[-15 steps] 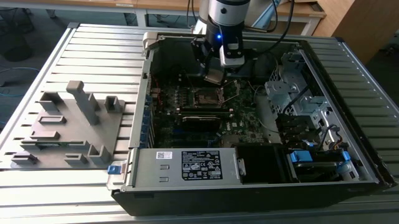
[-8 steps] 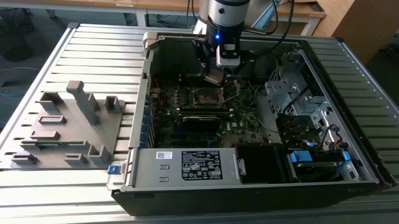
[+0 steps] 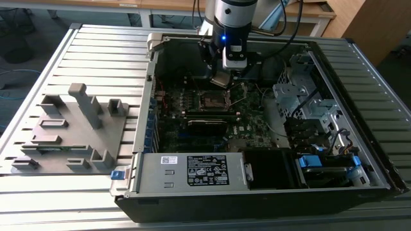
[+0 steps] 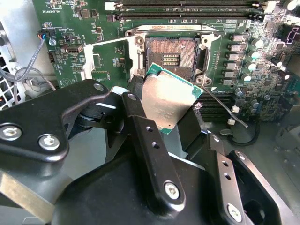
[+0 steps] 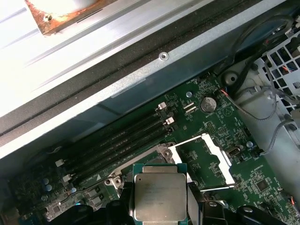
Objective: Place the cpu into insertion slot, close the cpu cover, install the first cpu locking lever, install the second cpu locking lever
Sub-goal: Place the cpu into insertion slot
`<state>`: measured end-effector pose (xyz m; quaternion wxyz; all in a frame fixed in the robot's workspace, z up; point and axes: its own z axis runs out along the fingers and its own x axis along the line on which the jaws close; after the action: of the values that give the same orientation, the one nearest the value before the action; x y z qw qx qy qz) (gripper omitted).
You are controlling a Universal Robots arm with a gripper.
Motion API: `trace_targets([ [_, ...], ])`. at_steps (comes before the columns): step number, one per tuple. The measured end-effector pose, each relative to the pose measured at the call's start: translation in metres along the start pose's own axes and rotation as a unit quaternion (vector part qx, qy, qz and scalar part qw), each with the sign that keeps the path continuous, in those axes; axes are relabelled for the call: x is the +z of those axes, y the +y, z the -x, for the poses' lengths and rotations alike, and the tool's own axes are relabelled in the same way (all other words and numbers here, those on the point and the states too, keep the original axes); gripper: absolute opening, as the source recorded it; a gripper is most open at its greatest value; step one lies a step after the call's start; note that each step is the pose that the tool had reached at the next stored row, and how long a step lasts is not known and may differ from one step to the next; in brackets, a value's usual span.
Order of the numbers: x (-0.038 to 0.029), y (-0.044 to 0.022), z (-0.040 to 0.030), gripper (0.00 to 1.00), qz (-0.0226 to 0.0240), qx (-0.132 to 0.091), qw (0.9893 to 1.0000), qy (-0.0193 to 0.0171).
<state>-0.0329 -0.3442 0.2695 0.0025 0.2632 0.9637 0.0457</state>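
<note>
While the gripper [image 4: 167, 97] hangs inside the open computer case [image 3: 257, 208], its jaws are clenched on the cpu [image 4: 171, 104], which sits tilted between the black fingers [image 4: 140, 127]. In the exterior view the cpu is held just at twelve o'clock of the bare socket [image 3: 212, 100]. The cpu cover [image 5: 219, 157] stands swung open beside that socket.

The arm [image 3: 234, 14] reaches straight down from the top of the exterior view, its wrist pointing downward. The gripper [image 3: 222, 79] hangs at its end, slightly tilted. In the second wrist view its two black fingers [image 4: 140, 126] clamp opposite edges of the cpu [image 4: 168, 101], holding it at a slant. In the first wrist view the fingers [image 5: 124, 204] flank the chip on both sides.
</note>
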Motion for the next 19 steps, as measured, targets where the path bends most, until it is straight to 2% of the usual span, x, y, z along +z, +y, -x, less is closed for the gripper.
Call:
trace_targets([
  [19, 0.0002, 0.0, 0.0, 0.54, 0.0001, 0.006, 1.0, -0.0005],
])
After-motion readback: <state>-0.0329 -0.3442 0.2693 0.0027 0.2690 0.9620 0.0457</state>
